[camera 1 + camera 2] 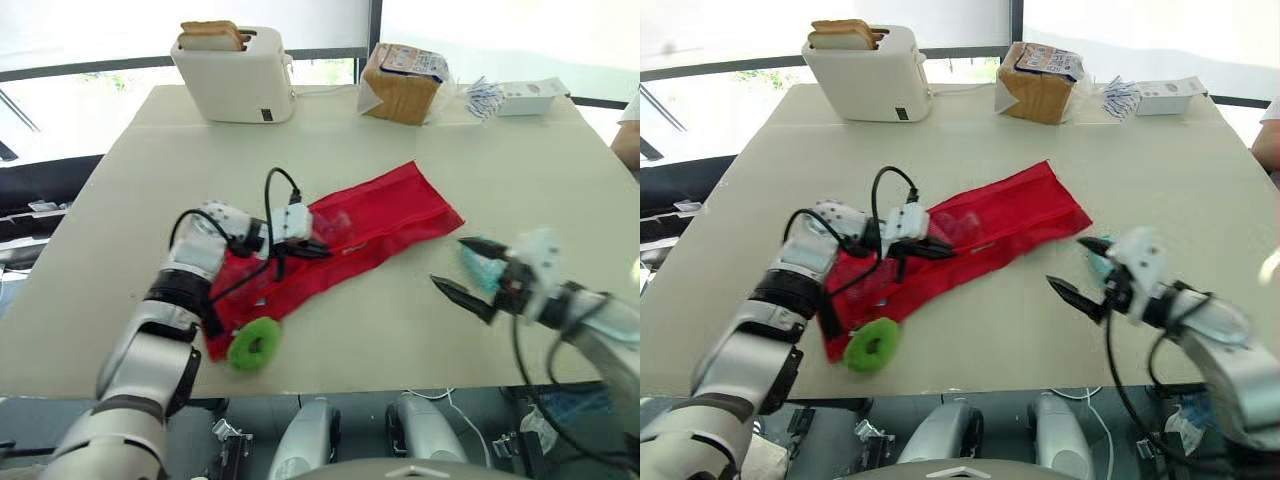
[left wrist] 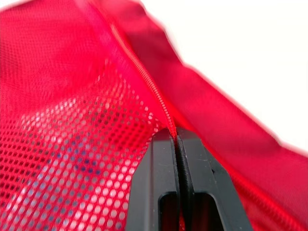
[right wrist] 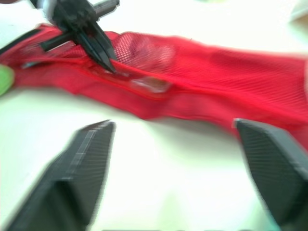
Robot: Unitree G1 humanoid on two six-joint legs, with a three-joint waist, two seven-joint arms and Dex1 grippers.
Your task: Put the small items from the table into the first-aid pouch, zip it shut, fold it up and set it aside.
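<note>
The red pouch (image 1: pixel 390 210) lies flat across the middle of the table (image 1: pixel 500 150), slanting from near left to far right. The left gripper (image 1: pixel 312 247) is clamped on it partway along. In the left wrist view its fingers (image 2: pixel 161 163) are pressed tight together right at the zipper (image 2: pixel 147 84). I cannot tell whether they have the slider or just a fold of mesh. The right gripper (image 1: pixel 452 263) hangs over the table just right of the pouch's right end, jaws spread wide, holding nothing and touching nothing.

The main risk is that nothing pins the pouch down. If the left gripper pulls along the zipper, the whole pouch will likely slide with it and bunch up rather than zip. The right gripper would need to clamp one end first. If the pinch is only on mesh, a pull will stretch or snag the netting, or the fabric will slip free.

A green ring (image 1: pixel 253 345) sits on the table at the pouch's near left end, touching it or nearly so, but outside it. Zipping now would probably shut it out. A pale packet (image 3: pixel 150 84) shows through the mesh close to the zipper line and could jam the teeth. Something teal (image 1: pixel 476 262) sits close behind the right gripper; I cannot tell what it is.
</note>
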